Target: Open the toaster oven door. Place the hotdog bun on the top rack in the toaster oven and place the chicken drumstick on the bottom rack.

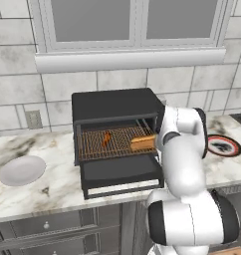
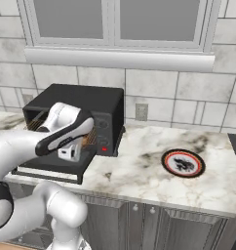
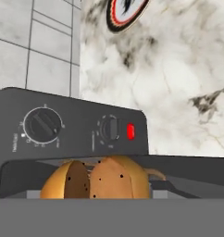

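Observation:
The black toaster oven (image 1: 115, 104) stands on the counter with its door (image 1: 122, 172) folded down flat in front. A brownish wire rack (image 1: 92, 144) shows in the cavity; I cannot tell which rack it is. The small reddish chicken drumstick (image 1: 106, 138) lies near the rack's middle. At the rack's right front corner is the tan hotdog bun (image 1: 142, 142), right beside the arm's wrist. My gripper (image 2: 71, 152) reaches into the oven's right side over the door. In the hand view the bun's end (image 3: 97, 180) sits between the jaws and hides the fingertips.
A pale grey plate (image 1: 22, 170) lies on the counter left of the oven. A round red-rimmed disc (image 2: 183, 162) lies to the right. The oven's knobs and red button (image 3: 130, 131) are on its right strip. A wall outlet (image 2: 141, 112) and window sill are behind.

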You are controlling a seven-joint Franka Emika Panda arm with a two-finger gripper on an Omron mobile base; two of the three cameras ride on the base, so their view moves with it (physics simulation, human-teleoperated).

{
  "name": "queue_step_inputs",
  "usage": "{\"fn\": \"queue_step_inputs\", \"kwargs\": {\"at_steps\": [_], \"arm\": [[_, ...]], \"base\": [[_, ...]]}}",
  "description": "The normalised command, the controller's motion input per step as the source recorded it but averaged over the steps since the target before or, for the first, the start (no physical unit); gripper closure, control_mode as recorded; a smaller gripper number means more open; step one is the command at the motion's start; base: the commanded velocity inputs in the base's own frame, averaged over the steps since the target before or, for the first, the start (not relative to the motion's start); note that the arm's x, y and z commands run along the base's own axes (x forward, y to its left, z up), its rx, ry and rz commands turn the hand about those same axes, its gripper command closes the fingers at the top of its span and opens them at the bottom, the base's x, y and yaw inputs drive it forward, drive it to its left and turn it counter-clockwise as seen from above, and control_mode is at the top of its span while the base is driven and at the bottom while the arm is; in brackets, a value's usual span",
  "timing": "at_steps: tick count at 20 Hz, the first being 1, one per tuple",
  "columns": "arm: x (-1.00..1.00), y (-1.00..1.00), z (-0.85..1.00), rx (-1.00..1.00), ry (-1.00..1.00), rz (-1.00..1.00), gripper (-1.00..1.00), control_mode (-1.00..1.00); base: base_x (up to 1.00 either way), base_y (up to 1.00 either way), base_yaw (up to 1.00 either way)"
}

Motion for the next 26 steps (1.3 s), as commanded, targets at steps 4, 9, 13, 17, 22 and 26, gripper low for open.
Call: {"fn": "queue_step_inputs", "kwargs": {"at_steps": [4,9,13,17,22,26], "arm": [[-0.34,0.0,0.88,0.0,0.31,0.0,1.0,-1.0],[0.37,0.49,1.0,0.0,0.49,0.0,1.0,-1.0],[0.41,0.76,1.0,0.0,0.54,0.0,1.0,-1.0],[0.05,0.48,0.73,0.0,0.49,0.0,1.0,-1.0],[-0.14,0.38,0.07,0.0,0.47,0.0,1.0,-1.0],[-0.03,0.42,0.0,0.0,0.49,0.0,1.0,-1.0]], "base": [[0.0,0.0,0.0],[0.0,0.0,0.0],[0.0,0.0,0.0],[0.0,0.0,0.0],[0.0,0.0,0.0],[0.0,0.0,0.0]]}}
